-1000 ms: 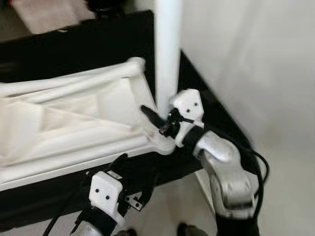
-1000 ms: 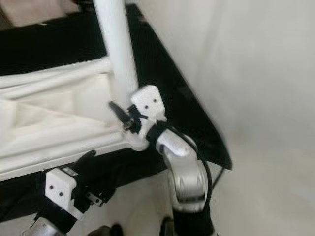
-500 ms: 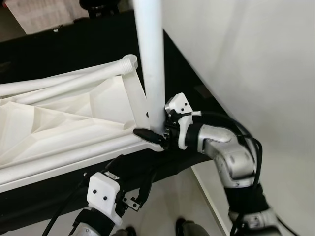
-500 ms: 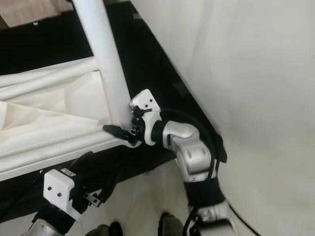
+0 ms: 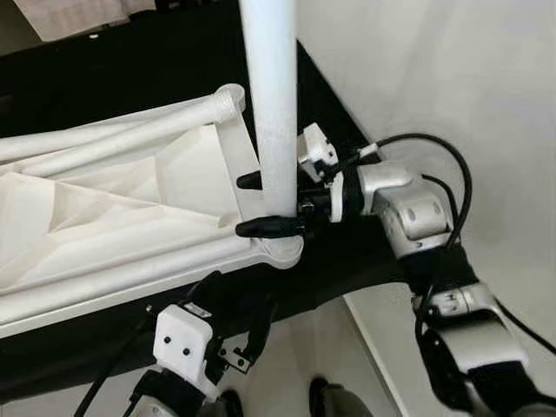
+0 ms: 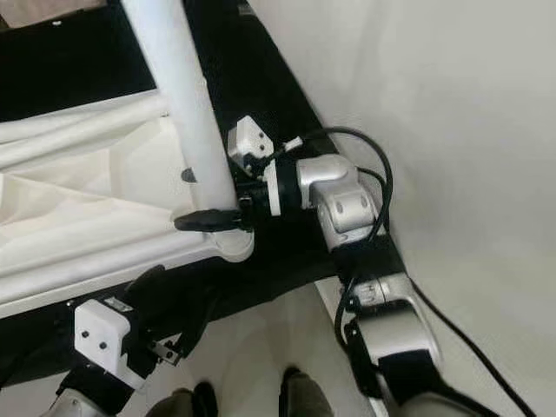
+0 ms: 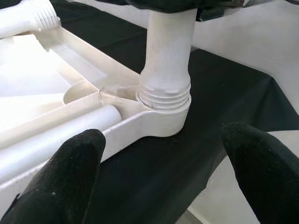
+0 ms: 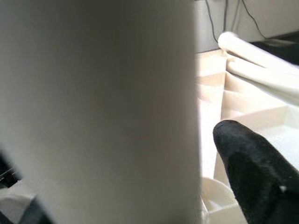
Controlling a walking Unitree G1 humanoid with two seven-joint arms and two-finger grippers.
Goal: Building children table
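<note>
A white plastic table top (image 5: pixel 130 217) lies upside down on a black-covered table. One white leg (image 5: pixel 271 95) stands upright in its near right corner socket (image 7: pixel 163 119), with some thread (image 7: pixel 164 95) showing above the socket. My right gripper (image 5: pixel 261 205) reaches in from the right. It is open around the leg just above the socket, one black finger (image 5: pixel 265 228) on the near side and one finger (image 5: pixel 249 181) on the far side. My left gripper (image 5: pixel 236 308) hovers open below the table's front edge, its fingers (image 7: pixel 70 163) wide apart and pointing at the socket.
Loose white legs (image 5: pixel 122 135) with a threaded end (image 7: pixel 35 16) lie along the top's far side. The black cloth (image 5: pixel 130 69) ends at an edge close on the right. Beyond it is pale floor (image 5: pixel 452 78). A black cable (image 5: pixel 434 148) loops off my right arm.
My right gripper has rolled around the leg, its white wrist housing swinging farther back on the leg's right. The left gripper stays put. The camera shifted slightly.
</note>
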